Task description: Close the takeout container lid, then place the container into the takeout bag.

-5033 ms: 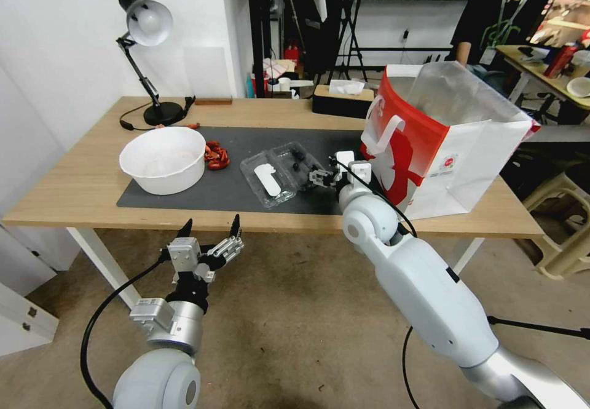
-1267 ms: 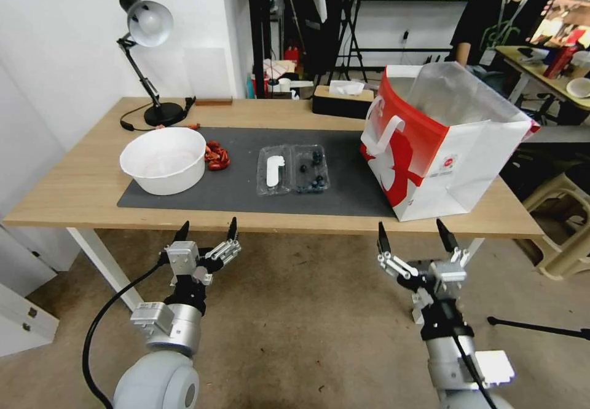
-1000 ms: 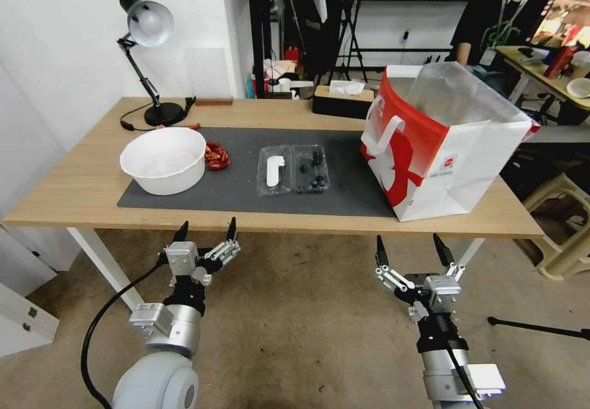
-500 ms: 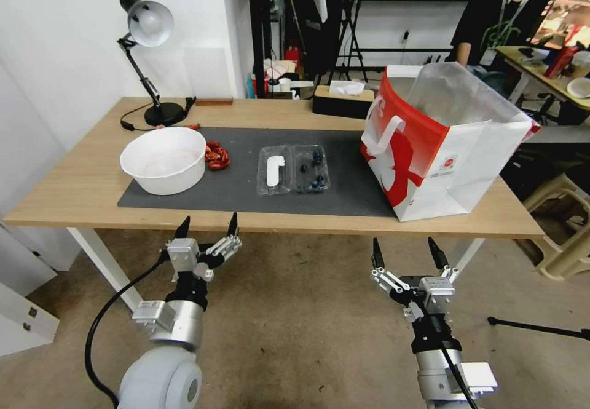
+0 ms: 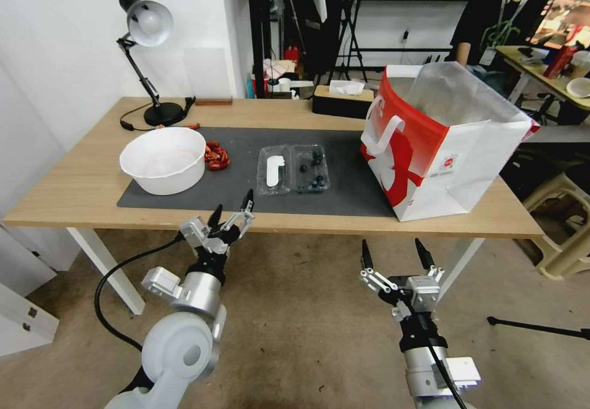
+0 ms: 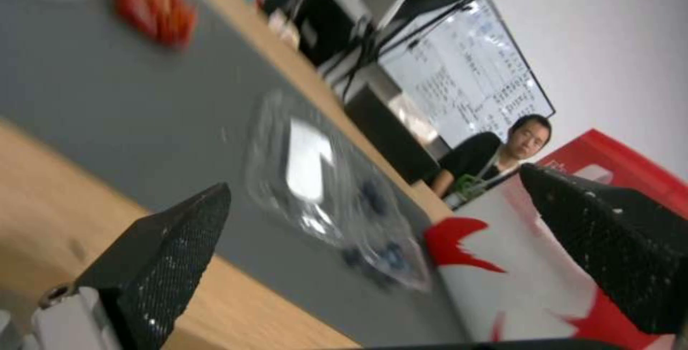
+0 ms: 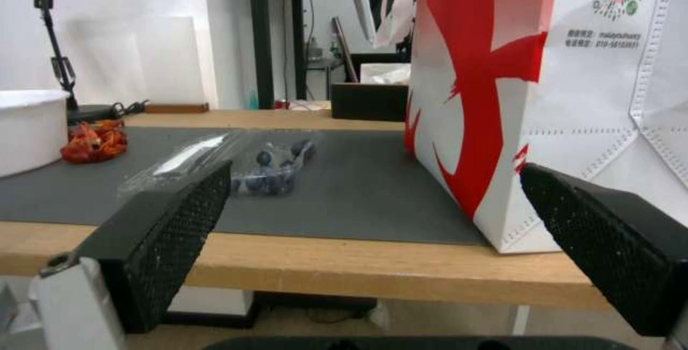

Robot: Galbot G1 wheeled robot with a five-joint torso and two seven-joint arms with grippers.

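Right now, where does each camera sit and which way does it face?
Head: high, looking down on the table; left gripper and right gripper, both open.
Left wrist: tilted, low, facing the container; own fingers.
Right wrist: just above table height, facing the takeout bag; own fingers.
Shared: container and bag.

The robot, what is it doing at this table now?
Nothing is held. The container lies open on the dark mat, the takeout container lid flat beside it. The left hand, open, reaches over the table's near edge toward the lid. The right hand hangs open in front of the table. The takeout bag stands open.
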